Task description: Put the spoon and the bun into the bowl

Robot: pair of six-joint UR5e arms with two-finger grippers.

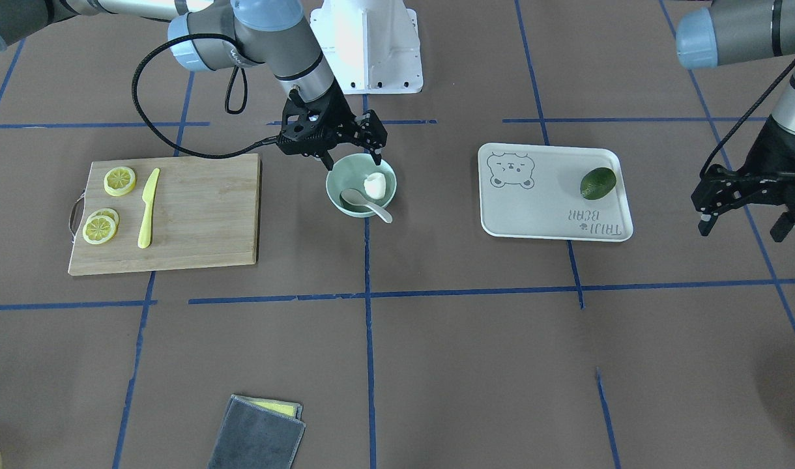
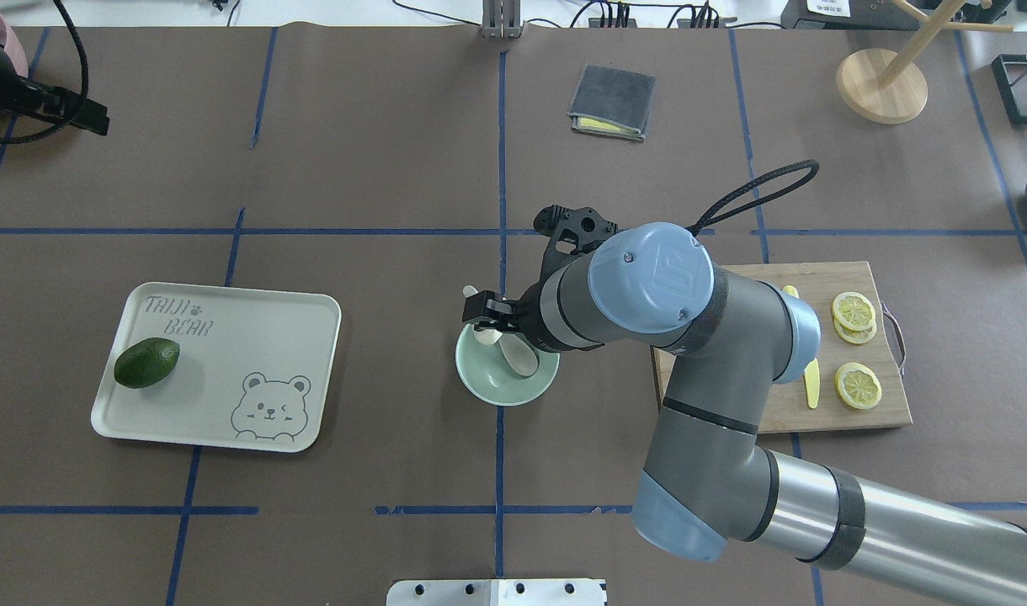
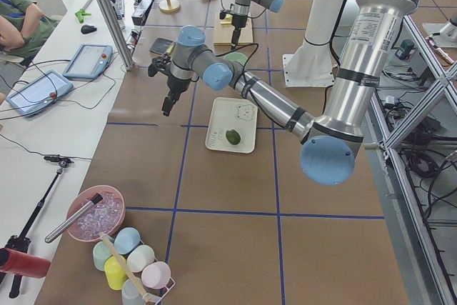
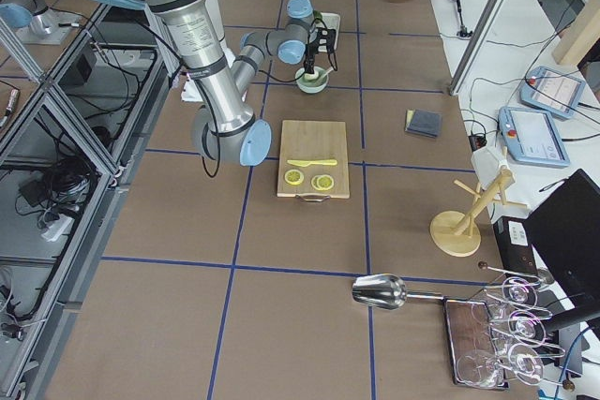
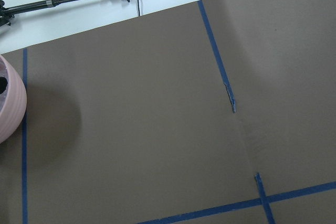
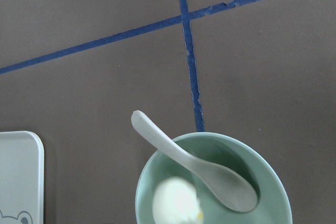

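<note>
Bun and spoon were found inside the mint bowl at frame centre (handle over the rim). Right gripper was noted spread and empty just above; left gripper spread, right edge.

Mint-green bowl, white bun, beige-grey spoon, bear-print tray

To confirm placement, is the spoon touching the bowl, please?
Touching: right wrist view shows the spoon lying in the bowl, handle resting across its rim.
</note>
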